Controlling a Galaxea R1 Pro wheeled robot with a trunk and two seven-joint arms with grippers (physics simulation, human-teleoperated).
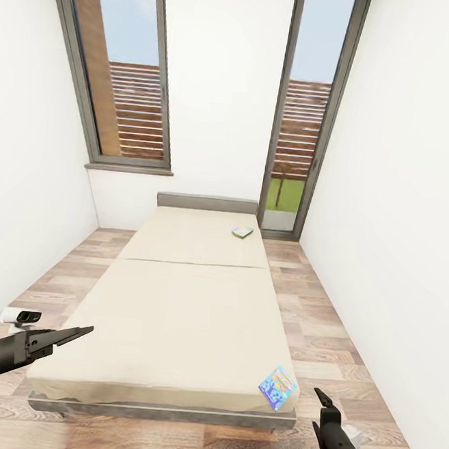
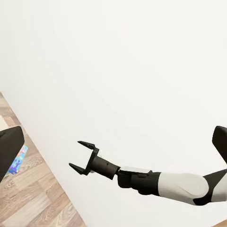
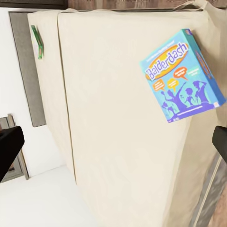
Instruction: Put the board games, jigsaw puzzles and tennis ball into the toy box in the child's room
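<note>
Jaws: my right gripper (image 1: 320,397) apart, my left gripper (image 1: 80,333) apart too, both empty | Blue board game (image 1: 277,387) at the bed's (image 1: 174,316) near right corner – green-white one (image 1: 242,232) far up by the headboard | Risk: carton overhangs the corner – a clumsy nudge tips it off.

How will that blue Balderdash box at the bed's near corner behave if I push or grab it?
The Balderdash box looks like a rigid flat carton, so it should stay stiff rather than flop. Lying flat on the bed, it will probably slide, not roll or tip. It sits close to the bed's corner, so a push outward could drop it off the edge.
</note>
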